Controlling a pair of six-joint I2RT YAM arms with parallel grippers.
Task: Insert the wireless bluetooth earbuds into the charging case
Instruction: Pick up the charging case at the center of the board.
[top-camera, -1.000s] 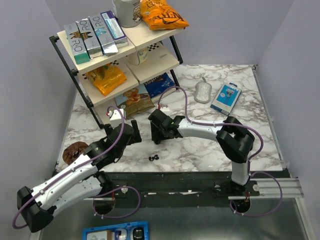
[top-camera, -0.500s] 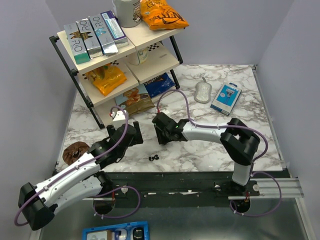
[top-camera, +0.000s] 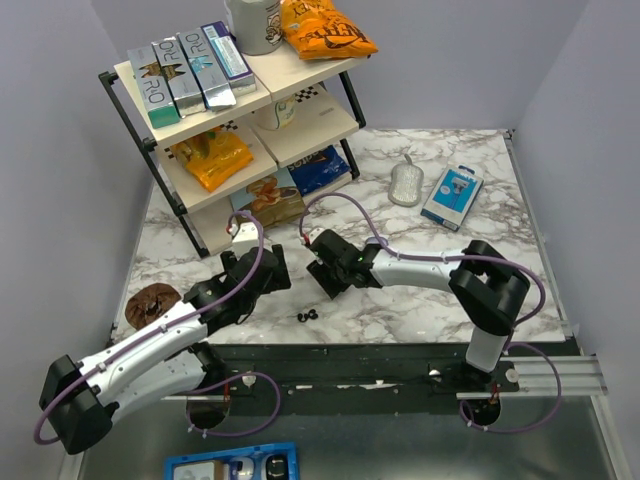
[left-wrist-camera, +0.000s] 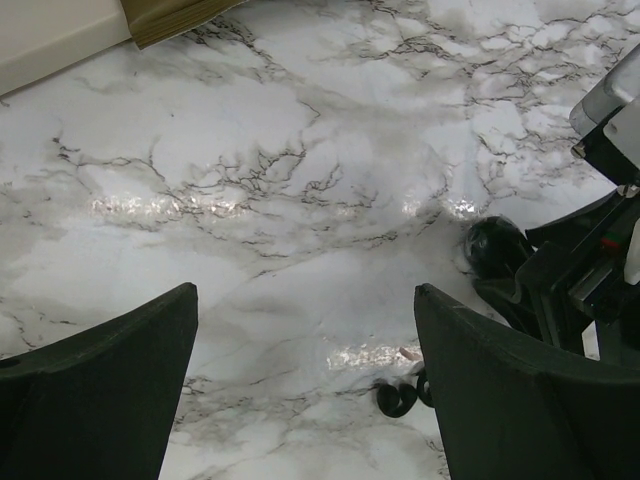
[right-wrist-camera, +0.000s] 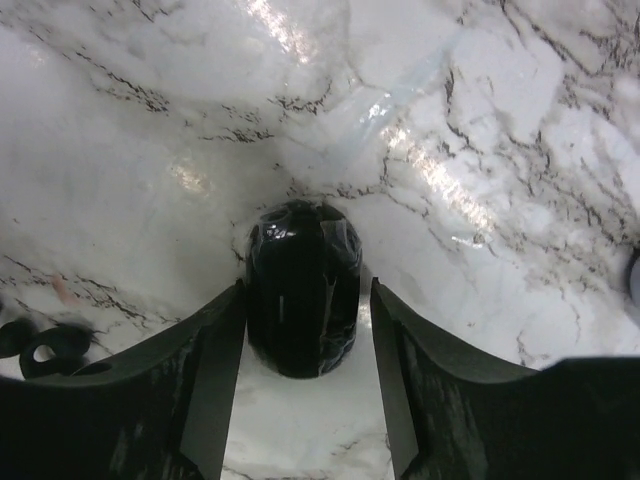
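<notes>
Right gripper (right-wrist-camera: 307, 284): straddles the case (right-wrist-camera: 303, 325), one finger close on each side. A thin pale sliver shows on one side, so cannot tell whether pinching or merely bracketing.
Left gripper (left-wrist-camera: 305, 325): spread wide, nothing between the fingers, hovering over bare marble.
Case: flat on the table (top-camera: 400, 316), dark and glossy. Lid open or shut, cannot tell.
Earbuds (top-camera: 307, 316): both loose on the marble, touching each other, near the table's front edge, close to the case but outside either grip.
Risk, case slip: likely to skid or twist away under an off-centre squeeze, given the rounded slick shell on polished stone.
Risk, stray knock: buds far smaller than the fingers, so easily flicked toward the front edge by a passing finger or trailing cable.
Risk, double pick: buds in contact, so a closing grip may catch both or squirt one out sideways.
Risk, arm clash: both grippers crowded into one small patch, so a collision is probable if the left comes in for the buds with the right parked there.
Risk, hidden view: buds at the very edge of the right wrist view and beside a finger in the left, so easily lost behind a finger.
</notes>
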